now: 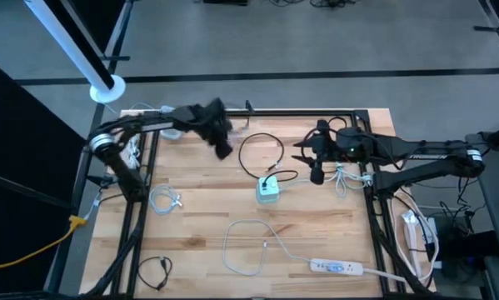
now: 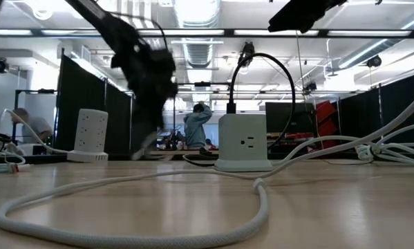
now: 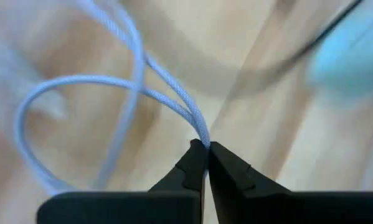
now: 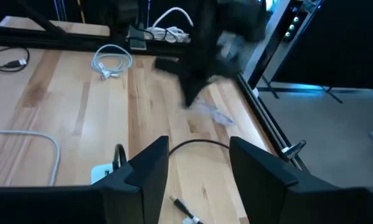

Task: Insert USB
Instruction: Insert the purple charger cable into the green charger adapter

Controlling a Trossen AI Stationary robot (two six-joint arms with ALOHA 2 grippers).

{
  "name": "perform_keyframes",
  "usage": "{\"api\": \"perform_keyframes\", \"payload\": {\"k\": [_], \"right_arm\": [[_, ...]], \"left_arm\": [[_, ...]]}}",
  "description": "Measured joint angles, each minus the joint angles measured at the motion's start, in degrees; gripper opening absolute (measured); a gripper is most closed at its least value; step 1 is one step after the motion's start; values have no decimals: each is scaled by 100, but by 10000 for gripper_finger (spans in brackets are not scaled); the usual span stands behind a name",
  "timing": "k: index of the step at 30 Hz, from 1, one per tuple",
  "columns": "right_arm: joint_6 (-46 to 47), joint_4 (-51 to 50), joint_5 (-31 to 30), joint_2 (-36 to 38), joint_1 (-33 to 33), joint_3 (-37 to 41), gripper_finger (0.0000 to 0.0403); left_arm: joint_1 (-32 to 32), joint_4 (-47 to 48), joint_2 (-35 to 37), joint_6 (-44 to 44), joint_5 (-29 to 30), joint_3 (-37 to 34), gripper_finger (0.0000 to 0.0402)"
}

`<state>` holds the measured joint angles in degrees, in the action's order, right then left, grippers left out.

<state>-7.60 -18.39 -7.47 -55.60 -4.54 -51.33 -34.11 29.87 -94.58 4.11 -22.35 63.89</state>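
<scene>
Tabletop: white cable (image 3: 167, 93) pinched in left tool (image 3: 207, 151)

1. The left gripper (image 1: 222, 148) is smeared by motion in the high, low and right wrist views, so its outline is unclear.
2. In the left wrist view, the pale braided cord (image 3: 174, 99) is sharp at the fingertips (image 3: 195, 163), and it is plainly pinched between them.
3. A light-blue blurred shape (image 3: 351, 59) is cut off by the picture's edge.
4. The black looped cable (image 1: 261, 154) has ends too small to identify.
5. The small black-and-white plug (image 4: 185, 211) on the wooden surface (image 4: 61, 106) is cut off by the edge.
</scene>
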Motion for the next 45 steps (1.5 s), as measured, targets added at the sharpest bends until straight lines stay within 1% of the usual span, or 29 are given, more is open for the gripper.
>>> {"api": "perform_keyframes", "payload": {"k": [5, 7, 20, 24, 30, 37, 45], "right_arm": [[-122, 98, -12, -323, -50, 99, 144], [-171, 405, -33, -506, -76, 198, 140], [-1542, 4016, -1208, -2335, -234, 398, 143], [-1527, 4704, -1226, -2685, -273, 391, 152], [-1632, 5480, -1200, -2795, -267, 384, 146], [-1497, 5707, -712, -2789, -273, 382, 117], [-1494, 5597, -709, -2801, -275, 229, 63]], "left_arm": [[37, -1788, 883, 530, -250, -76, 1], [24, -2217, 1132, 693, -308, -105, 0], [217, -4504, 1369, 1987, -950, -148, 0], [367, -4725, 1369, 2068, -1014, -150, 0], [575, -4787, 1369, 2063, -1016, -150, 0], [787, -4996, 1369, 2046, -1013, -150, 0], [908, -5053, 1368, 2045, -984, -150, 0]]}}
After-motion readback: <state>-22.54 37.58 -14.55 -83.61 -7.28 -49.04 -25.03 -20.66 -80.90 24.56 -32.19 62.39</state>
